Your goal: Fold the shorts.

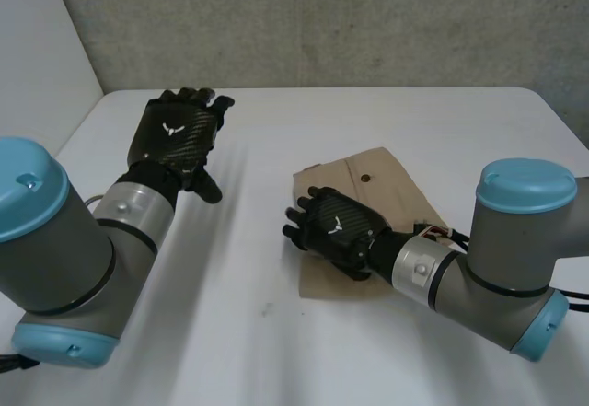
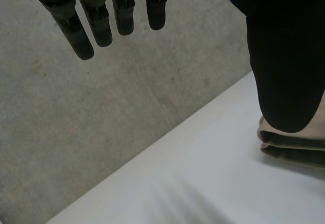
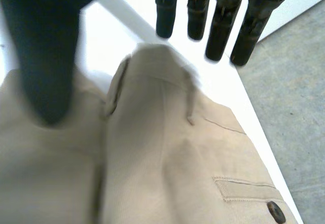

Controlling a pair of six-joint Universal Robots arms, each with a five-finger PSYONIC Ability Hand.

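The tan shorts (image 1: 386, 190) lie folded in a compact stack right of the table's middle, a back pocket with a dark button (image 3: 275, 211) facing up. My right hand (image 1: 333, 226) hovers over the stack's near left part, palm down. Its fingers (image 3: 221, 26) are straight and reach past the waistband corner of the shorts (image 3: 167, 158); nothing is pinched. My left hand (image 1: 175, 134) is raised over the table's far left, well away from the cloth, with its fingers (image 2: 76, 28) straight and empty. Beside its thumb, the layered edge of the shorts (image 2: 289, 145) is in sight.
The white table (image 1: 276, 148) ends at a grey wall (image 1: 322, 19) behind and a white panel (image 1: 37, 47) on the left. Bare tabletop lies between the two hands and in front of the shorts.
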